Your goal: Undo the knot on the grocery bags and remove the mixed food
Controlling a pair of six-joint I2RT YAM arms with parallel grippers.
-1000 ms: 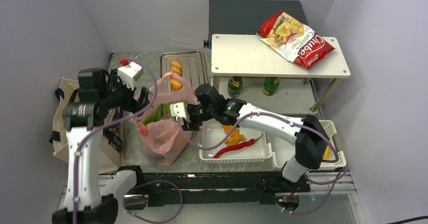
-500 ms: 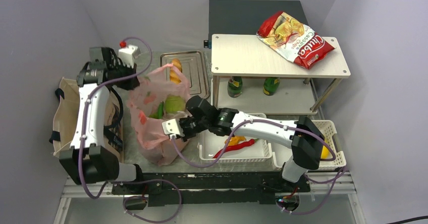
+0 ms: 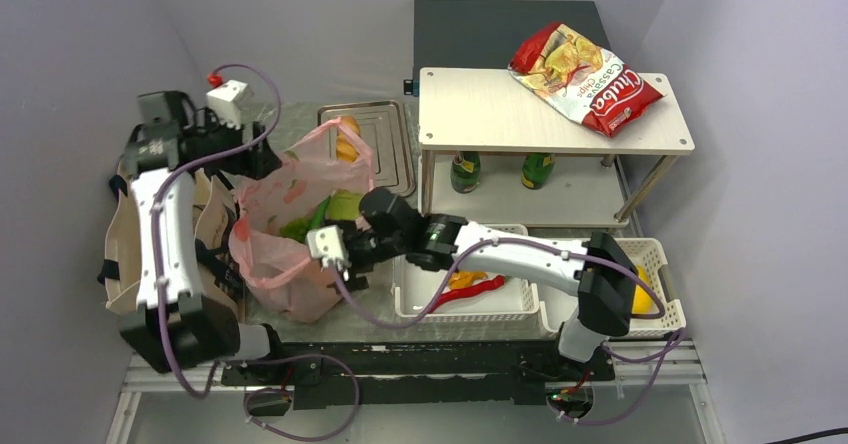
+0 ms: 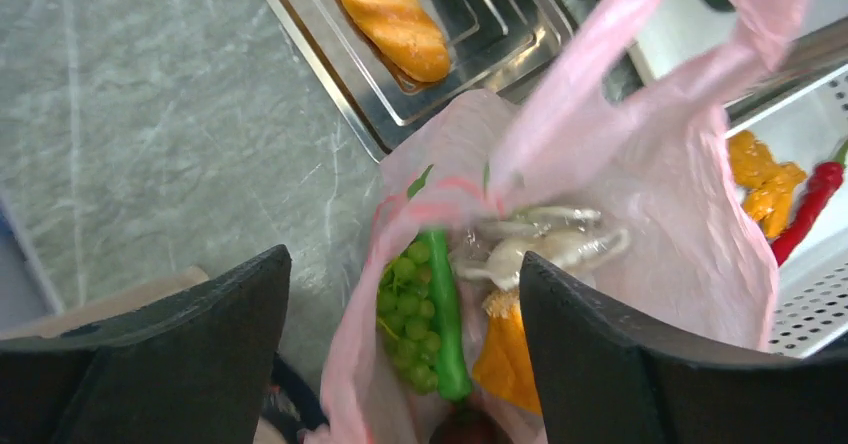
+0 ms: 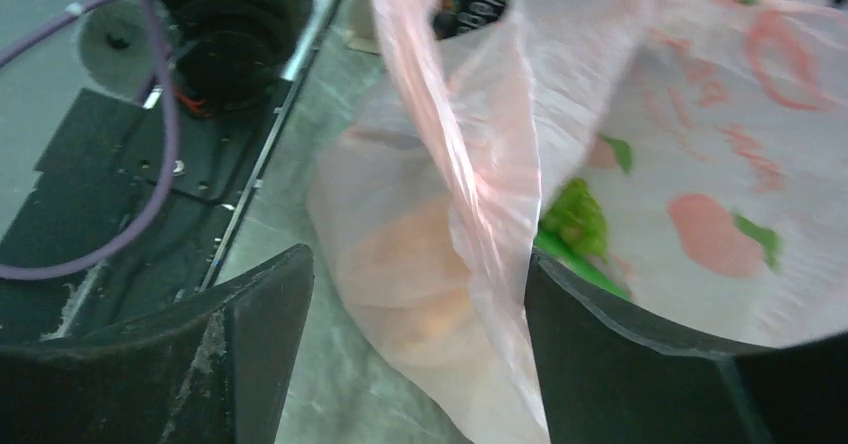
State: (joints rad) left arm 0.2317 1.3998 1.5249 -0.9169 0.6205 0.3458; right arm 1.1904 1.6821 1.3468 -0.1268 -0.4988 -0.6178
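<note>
The pink grocery bag (image 3: 285, 249) stands with its mouth spread wide on the grey tabletop. Green grapes (image 4: 408, 304), a long green vegetable (image 4: 442, 309), white garlic (image 4: 540, 249), a yellow-orange packet (image 4: 510, 359) and a dark red fruit (image 4: 465, 429) lie inside. My left gripper (image 4: 405, 259) hangs over the bag's far-left rim, open, with the bag's contents showing below the gap. At the bag's near right side my right gripper (image 5: 418, 259) is open, a fold of pink film (image 5: 480, 214) hanging loose between its fingers. The beige tote (image 3: 125, 249) lies at the left under my left arm.
A metal tray (image 3: 385, 124) with a baguette (image 4: 385, 9) sits behind the bag. To the right, a white shelf (image 3: 500, 114) carries a red Cassava chips bag (image 3: 585, 74) over green bottles (image 3: 465, 169). Two white baskets (image 3: 470, 309) (image 3: 655, 264) hold a red chili and yellow items.
My left arm swung back toward the far left and the bag's mouth widened. My right gripper slid left and nearer along the bag's right side.
</note>
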